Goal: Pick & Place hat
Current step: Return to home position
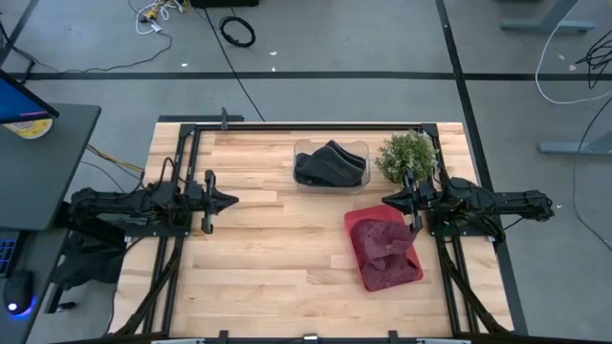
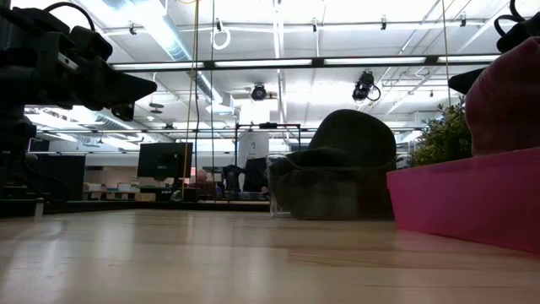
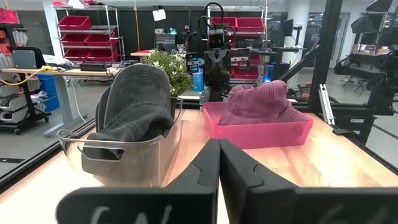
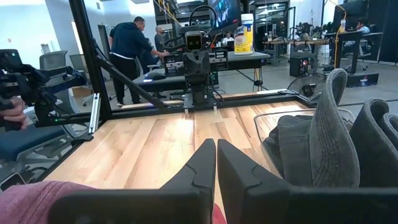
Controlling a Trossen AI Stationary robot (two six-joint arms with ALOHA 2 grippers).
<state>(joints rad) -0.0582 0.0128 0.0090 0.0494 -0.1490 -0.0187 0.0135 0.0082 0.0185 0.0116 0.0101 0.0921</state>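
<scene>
A dark grey hat (image 1: 330, 164) sits in a clear plastic bin (image 1: 304, 182) at the table's far middle; it also shows in the left wrist view (image 3: 134, 102). A maroon hat (image 1: 382, 244) lies in a pink tray (image 1: 413, 272) at the right, seen too as the maroon hat (image 3: 258, 102) in the pink tray (image 3: 261, 134). My left gripper (image 1: 232, 201) is shut and hovers over the table's left part, touching nothing. My right gripper (image 1: 387, 201) is shut, just beyond the pink tray's far edge, touching nothing.
A small green potted plant (image 1: 406, 155) stands at the far right, beside the clear bin and close to my right arm. Bare wooden table top (image 1: 268, 248) spreads across the middle and near side. People show in the room beyond the table (image 4: 130, 43).
</scene>
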